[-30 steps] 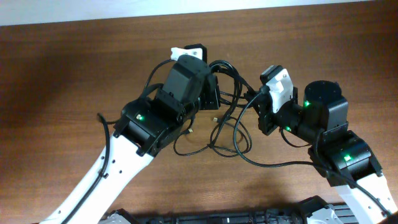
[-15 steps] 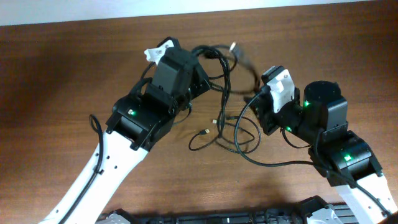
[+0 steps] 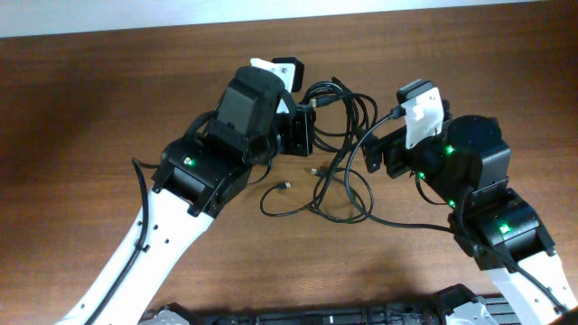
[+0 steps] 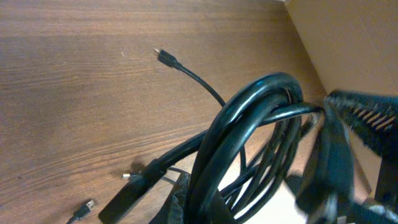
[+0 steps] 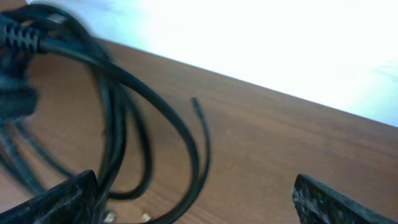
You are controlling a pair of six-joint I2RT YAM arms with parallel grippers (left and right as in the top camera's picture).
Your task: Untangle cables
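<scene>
Cables [image 3: 343, 171] are gathered in one black knot near the middle of the worktop [image 3: 99, 81], somewhat toward its far edge, between the two arms. The thick loops at the far side of the knot are clamped in the left gripper [image 3: 305, 126]; in the left wrist view they are seen raised off the wood in a high arch. The right gripper [image 3: 375, 155] is held with its jaws wide apart just beside the knot's right side. Nothing is pinched in it, though one strand runs close past one of its fingers [image 5: 62, 199].

Several failures can be foreseen. If the held loops are pulled away while thin strands are crossed through them, the knot may be drawn tighter rather than opened. Because several strands are clamped at once, the whole bundle may simply be dragged across the worktop with nothing separated. The strand near the open right gripper may be snagged on a finger, or more than one strand may be caught when it is closed. The small plug [image 3: 285, 186] at the near-left end of a thin lead could be hooked in a loop.

The worktop is of smooth brown wood grain, so little friction can be counted on to anchor loose ends. A pale wall [image 3: 271, 11] is seen along the far edge, and a dark fixture [image 3: 316, 316] along the near edge.
</scene>
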